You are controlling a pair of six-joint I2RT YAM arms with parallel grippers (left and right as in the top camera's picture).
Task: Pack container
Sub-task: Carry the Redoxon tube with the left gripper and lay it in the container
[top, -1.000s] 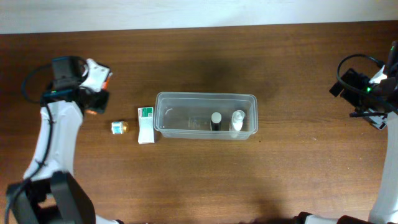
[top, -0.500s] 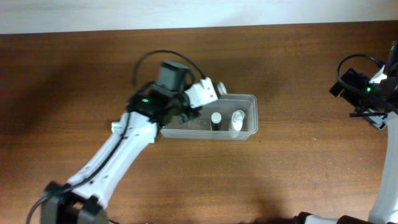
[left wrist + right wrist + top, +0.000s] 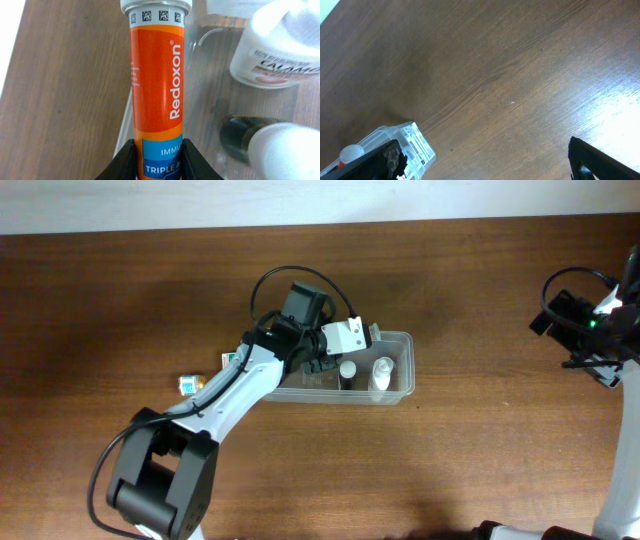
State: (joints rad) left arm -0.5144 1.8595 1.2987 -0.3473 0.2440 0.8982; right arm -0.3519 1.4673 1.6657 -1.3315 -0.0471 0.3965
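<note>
The container [image 3: 404,342] is a clear shallow tub mid-table; it also shows in the left wrist view [image 3: 200,40] and the right wrist view [image 3: 412,142]. In it stand a dark bottle with a white cap [image 3: 347,370] [image 3: 270,145] and a white bottle [image 3: 382,374] [image 3: 280,50]. My left gripper [image 3: 362,335] [image 3: 158,162] is shut on an orange Redoxon tube [image 3: 157,75] and holds it over the container's back rim, near the bottles. My right gripper [image 3: 590,330] [image 3: 490,165] is open and empty at the far right.
A green-and-white tube [image 3: 231,360] lies just left of the container, partly under my left arm. A small teal-labelled bottle [image 3: 188,385] lies further left. The table is brown wood, with a pale wall along its back edge.
My left arm swung from the table's left side to over the container, carrying the orange tube. The right arm has not moved.
</note>
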